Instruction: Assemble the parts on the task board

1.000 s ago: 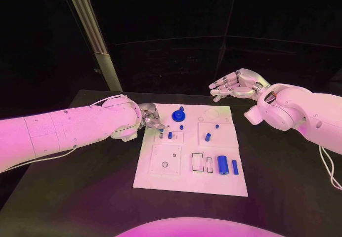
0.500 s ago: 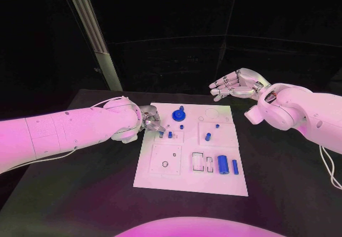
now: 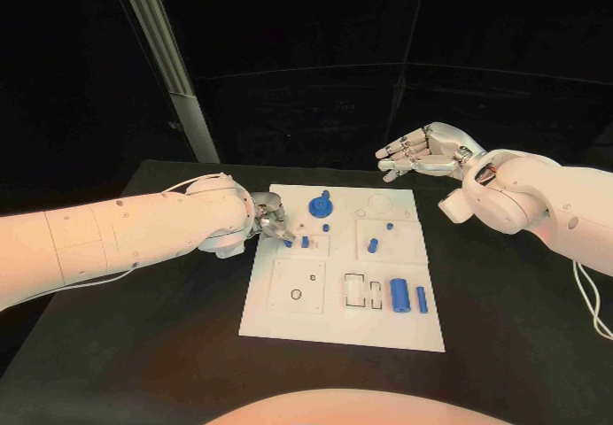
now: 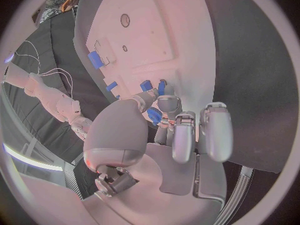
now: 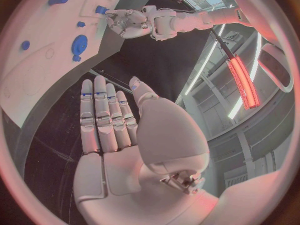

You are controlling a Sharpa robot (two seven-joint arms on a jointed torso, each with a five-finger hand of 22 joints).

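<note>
Left robot hand (image 3: 272, 221): you're pinching a small blue part (image 4: 154, 116) at the task board's (image 3: 326, 329) left edge (far half).
Right robot hand (image 3: 422, 150): fingers close together, partly curled, holding nothing, above the bench's (image 3: 128, 354) far edge.
Other parts: on the board.

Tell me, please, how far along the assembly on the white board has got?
Partly done: a blue round part stands on the white task board. The left hand pinches a small blue part there. Two blue cylinders lie loose; the right hand hovers empty.
</note>
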